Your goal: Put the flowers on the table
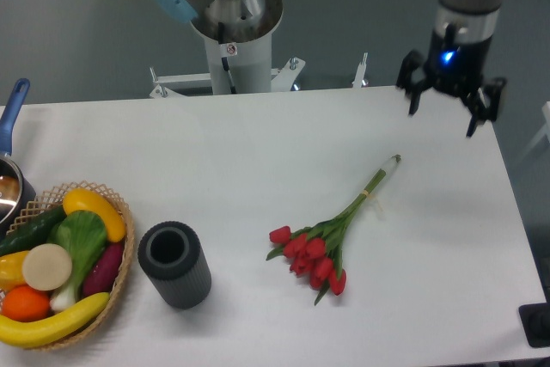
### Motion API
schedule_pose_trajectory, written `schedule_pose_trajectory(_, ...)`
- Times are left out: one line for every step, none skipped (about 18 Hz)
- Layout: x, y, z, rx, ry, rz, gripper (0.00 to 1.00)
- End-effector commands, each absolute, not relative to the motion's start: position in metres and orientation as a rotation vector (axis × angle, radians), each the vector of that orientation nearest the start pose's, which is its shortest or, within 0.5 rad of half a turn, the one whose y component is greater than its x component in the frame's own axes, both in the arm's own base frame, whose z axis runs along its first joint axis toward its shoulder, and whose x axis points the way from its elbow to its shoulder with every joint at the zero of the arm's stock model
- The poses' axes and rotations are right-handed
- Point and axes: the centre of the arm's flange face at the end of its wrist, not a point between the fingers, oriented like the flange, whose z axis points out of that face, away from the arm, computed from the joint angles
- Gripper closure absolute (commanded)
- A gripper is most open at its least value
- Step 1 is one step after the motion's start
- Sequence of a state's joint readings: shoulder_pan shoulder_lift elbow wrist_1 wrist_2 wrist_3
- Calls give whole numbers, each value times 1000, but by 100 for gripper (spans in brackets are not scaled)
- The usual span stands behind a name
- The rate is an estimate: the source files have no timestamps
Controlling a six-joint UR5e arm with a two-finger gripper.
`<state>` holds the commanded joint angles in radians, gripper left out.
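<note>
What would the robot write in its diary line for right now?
flowers: lying flat on table, not held | pincer: open, empty, raised near far right edge | black cylinder: upright, left of flowers | basket: front left

Even, fairly bright overhead light fills the frame. The white table (pixel 258 169) reads clean, with no blown-out glare. Shadows are soft and short: a faint one lies under the flowers (pixel 331 234), a slightly denser one hugs the black cylinder (pixel 174 264) at lower left. The grey wall behind is darker and flat. Focus is moderate, with slightly soft edges throughout. A small blue light glows on the gripper (pixel 453 105) at upper right. No obvious bending shows at the edges.
</note>
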<state>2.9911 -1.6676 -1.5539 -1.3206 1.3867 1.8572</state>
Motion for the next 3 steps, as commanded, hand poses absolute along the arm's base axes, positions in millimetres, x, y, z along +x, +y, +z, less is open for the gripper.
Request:
schedule_pose_trajectory(-522, 211, 474, -2884, 682, 264, 0)
schedule_pose_trajectory(-521, 207, 475, -2873, 709, 259, 0)
schedule_pose_trajectory(-520, 207, 476, -2867, 709, 262, 0)
